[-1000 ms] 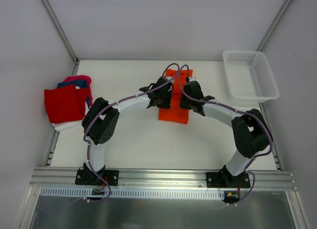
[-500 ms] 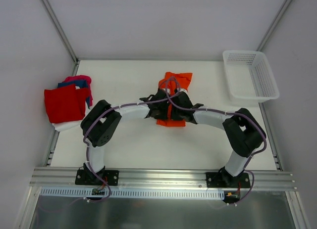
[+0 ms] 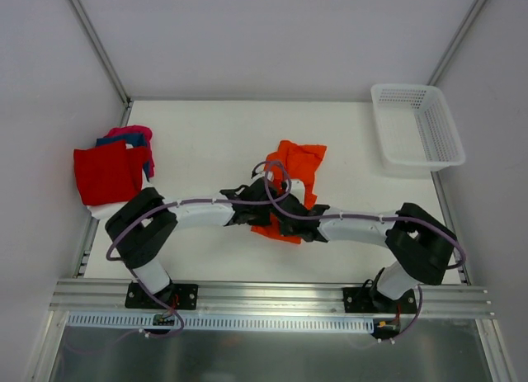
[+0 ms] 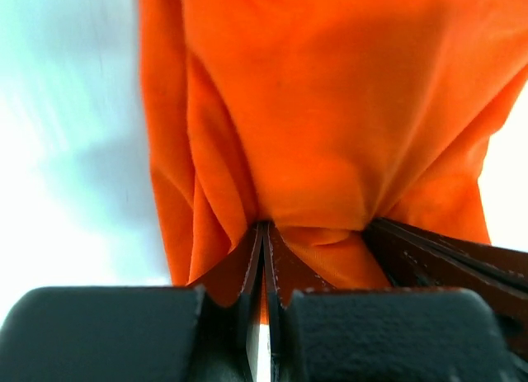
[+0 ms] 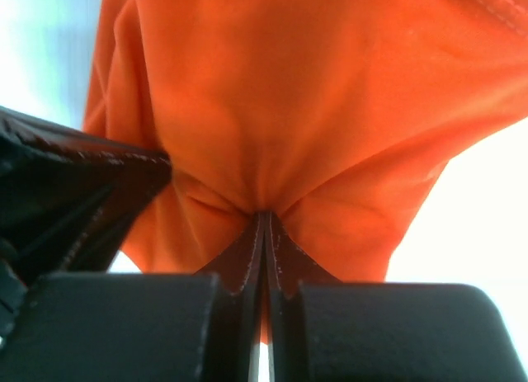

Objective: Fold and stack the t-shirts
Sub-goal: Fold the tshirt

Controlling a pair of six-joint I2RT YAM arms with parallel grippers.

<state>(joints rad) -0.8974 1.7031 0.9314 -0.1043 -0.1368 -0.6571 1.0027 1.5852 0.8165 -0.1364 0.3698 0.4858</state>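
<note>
Orange cloth fills both wrist views: the orange t-shirt (image 3: 299,161) is pinched along one edge by the left hand (image 4: 264,232) and the right hand (image 5: 264,219). Each is clenched tight on a gathered pucker of fabric, and the two hands sit just beside each other. From above, the shirt lies rumpled near the middle of the counter (image 3: 206,134). Its bulk trails to the far side of the hands, and a small corner shows on their near side.

The step looks like carrying a gripped edge across to make or redo a fold. To do it well, the two hands should move level and together so the edge does not twist. They should also draw slightly apart, left and right, so the bunched cloth between them goes taut and the creases seen in the wrist views pull out. The edge should come down low and flat, and the hands should let go only once the cloth rests squarely on the layer beneath. Releasing too soon would probably leave a lopsided bundle.

The stack waits at the far left edge, with a red shirt (image 3: 107,174) on top, blue (image 3: 115,139) and magenta-pink (image 3: 132,132) shirts showing behind it, and a white one (image 3: 111,209) under it. The mesh basket (image 3: 417,126) stands at the far right, well apart.
</note>
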